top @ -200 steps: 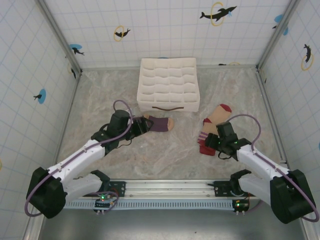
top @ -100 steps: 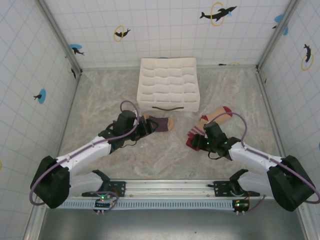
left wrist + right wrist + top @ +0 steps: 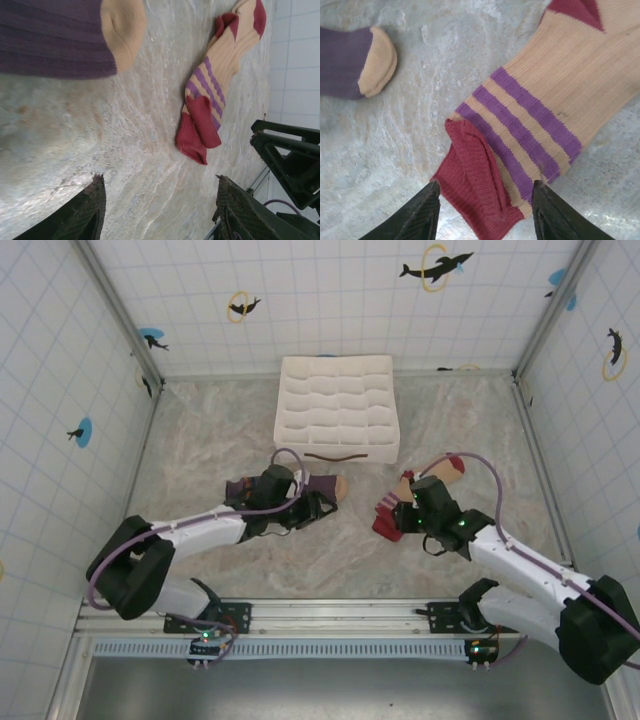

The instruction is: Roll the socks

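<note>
From above, the purple sock (image 3: 326,483) lies on the table (image 3: 200,440) at centre frame, just below the white organiser box (image 3: 337,408). The left fingers (image 3: 306,504) are by its toe end. To the right, the beige sock (image 3: 440,470) runs diagonally, and the right fingers (image 3: 402,521) are at its red cuff.

In the left wrist view, the left fingers (image 3: 92,202) stand wide at the bottom edge with only bare table between them. The purple sock's tan toe is in the upper left, and the beige sock lies right of centre.

In the right wrist view, the right fingers (image 3: 427,212) are moderately apart, straddling the folded red cuff of the beige sock (image 3: 555,85). I cannot tell whether they pinch it. The purple sock's (image 3: 342,62) toe is in the upper left.
</note>
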### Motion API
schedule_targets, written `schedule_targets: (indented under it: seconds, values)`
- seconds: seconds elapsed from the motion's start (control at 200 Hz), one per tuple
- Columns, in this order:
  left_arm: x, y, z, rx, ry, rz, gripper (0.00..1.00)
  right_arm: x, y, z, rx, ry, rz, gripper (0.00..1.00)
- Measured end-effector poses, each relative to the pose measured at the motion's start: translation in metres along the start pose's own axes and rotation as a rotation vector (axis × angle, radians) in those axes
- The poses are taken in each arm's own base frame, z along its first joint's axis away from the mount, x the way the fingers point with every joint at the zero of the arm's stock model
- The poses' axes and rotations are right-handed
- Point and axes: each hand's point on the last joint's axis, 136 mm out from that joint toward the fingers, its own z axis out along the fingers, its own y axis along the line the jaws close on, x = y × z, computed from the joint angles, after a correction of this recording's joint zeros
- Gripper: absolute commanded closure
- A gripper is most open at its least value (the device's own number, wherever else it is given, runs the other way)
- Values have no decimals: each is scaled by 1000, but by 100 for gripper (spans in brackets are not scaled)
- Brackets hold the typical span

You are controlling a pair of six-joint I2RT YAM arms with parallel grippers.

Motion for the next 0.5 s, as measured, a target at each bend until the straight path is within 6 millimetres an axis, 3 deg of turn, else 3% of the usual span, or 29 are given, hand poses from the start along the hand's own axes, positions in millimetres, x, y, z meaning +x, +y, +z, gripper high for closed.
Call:
schedule_targets:
  seconds: [0.23, 0.5]
  values:
    - [9, -17, 24, 37, 46, -13, 57, 20, -4, 26, 18, 101, -99, 54]
    - [20, -36, 60, 79, 124, -43, 68, 27, 1, 30, -36, 94, -124, 65]
